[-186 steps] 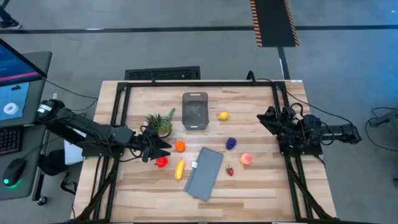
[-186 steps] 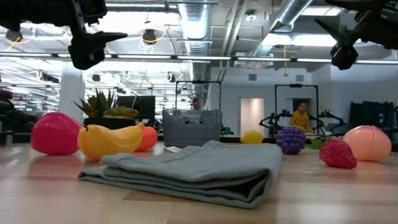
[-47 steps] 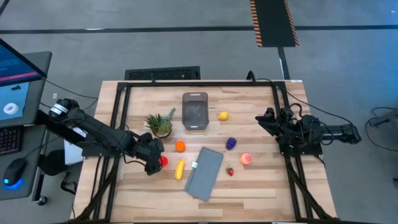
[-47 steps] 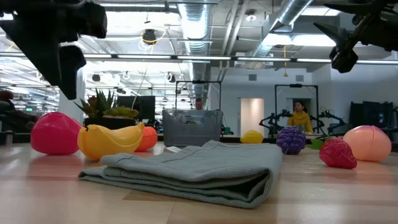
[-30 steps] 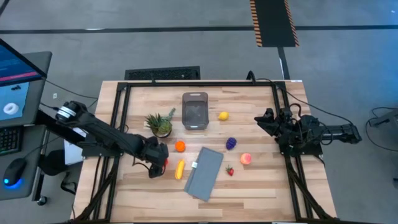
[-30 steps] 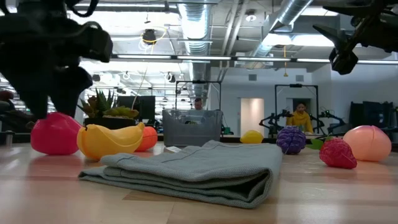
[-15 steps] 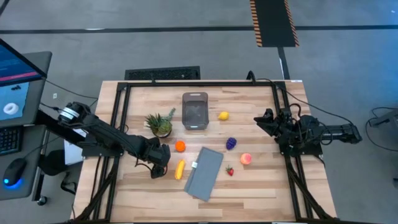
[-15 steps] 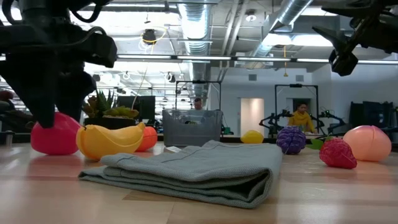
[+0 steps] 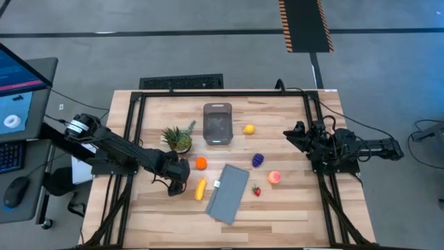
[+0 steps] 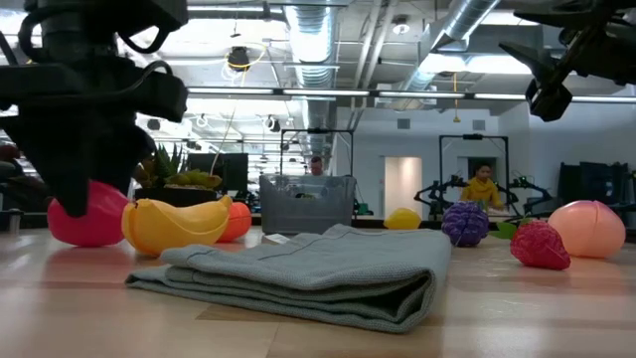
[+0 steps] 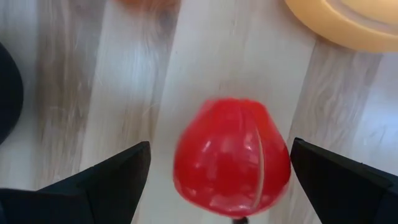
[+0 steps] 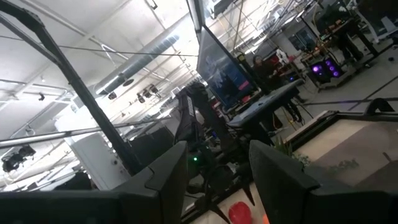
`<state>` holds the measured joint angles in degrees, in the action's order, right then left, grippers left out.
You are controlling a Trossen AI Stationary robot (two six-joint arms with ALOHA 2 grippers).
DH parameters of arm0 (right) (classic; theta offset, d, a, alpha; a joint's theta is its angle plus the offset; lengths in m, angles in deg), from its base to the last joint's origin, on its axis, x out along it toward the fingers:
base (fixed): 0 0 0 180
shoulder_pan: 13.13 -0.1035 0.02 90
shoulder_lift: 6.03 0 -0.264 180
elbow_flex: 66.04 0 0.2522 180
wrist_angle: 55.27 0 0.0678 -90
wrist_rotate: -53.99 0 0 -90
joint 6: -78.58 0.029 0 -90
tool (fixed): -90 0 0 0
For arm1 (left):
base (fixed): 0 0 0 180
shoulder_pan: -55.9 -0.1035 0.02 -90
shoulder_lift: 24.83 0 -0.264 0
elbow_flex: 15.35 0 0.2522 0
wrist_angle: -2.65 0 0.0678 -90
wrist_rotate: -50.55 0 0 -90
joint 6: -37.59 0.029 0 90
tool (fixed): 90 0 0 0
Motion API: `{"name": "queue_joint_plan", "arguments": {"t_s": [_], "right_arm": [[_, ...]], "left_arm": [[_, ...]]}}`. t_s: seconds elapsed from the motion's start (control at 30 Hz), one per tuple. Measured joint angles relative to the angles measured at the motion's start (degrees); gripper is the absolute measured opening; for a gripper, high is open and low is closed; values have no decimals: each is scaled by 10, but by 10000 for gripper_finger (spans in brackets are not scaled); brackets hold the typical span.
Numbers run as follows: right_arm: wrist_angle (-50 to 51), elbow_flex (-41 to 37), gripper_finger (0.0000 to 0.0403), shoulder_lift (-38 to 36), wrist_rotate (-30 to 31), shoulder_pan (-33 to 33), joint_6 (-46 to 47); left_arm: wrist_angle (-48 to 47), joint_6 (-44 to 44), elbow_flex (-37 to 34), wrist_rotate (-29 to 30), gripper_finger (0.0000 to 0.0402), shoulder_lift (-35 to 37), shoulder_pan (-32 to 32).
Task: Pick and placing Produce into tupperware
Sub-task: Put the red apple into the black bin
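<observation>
My left gripper [image 9: 178, 183] points down over the red fruit [image 11: 231, 160], open, with one finger on either side of it and narrow gaps showing. The fruit rests on the table beside the yellow banana [image 9: 200, 189]. The orange [image 9: 200, 163], lemon [image 9: 248, 129], purple grapes [image 9: 258, 160], pink peach [image 9: 274, 177] and strawberry [image 9: 256, 191] lie spread on the wood. The clear-grey tupperware [image 9: 217, 123] stands near the far edge. My right gripper [image 9: 288, 132] waits open, raised at the table's right side.
A spiky-leaved potted plant stands left of the tupperware. A folded grey cloth [image 9: 228, 193] lies near the table's middle, toward the near edge. A dark frame runs along the table's left, right and far edges. Monitors stand beyond the left edge.
My left gripper has come down around the red fruit, shifting slightly toward the banana, its fingers kept apart. The fruit has stayed in place. The right arm has kept still.
</observation>
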<state>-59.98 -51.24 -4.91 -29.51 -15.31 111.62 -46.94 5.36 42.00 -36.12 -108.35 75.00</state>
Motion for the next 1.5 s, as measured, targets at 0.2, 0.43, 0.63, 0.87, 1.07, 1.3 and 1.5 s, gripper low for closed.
{"name": "queue_joint_plan", "arguments": {"t_s": [0.2,0.43,0.63,0.87,1.07,1.3,1.5], "right_arm": [[0,0,196,0,2,0,0],[0,0,196,0,2,0,0],[0,0,196,0,2,0,0],[0,0,196,0,9,0,0],[0,0,196,0,11,0,-1],[0,0,196,0,11,0,-1],[0,0,196,0,11,0,-1]], "left_arm": [[3,2,0,6,374,0,0],[12,13,-8,10,369,0,-1],[31,14,-24,-5,364,0,-1],[34,21,-25,0,364,0,-1],[33,21,-25,0,363,0,-1],[34,21,-25,0,324,0,-1],[34,17,-25,0,290,0,-1]]}}
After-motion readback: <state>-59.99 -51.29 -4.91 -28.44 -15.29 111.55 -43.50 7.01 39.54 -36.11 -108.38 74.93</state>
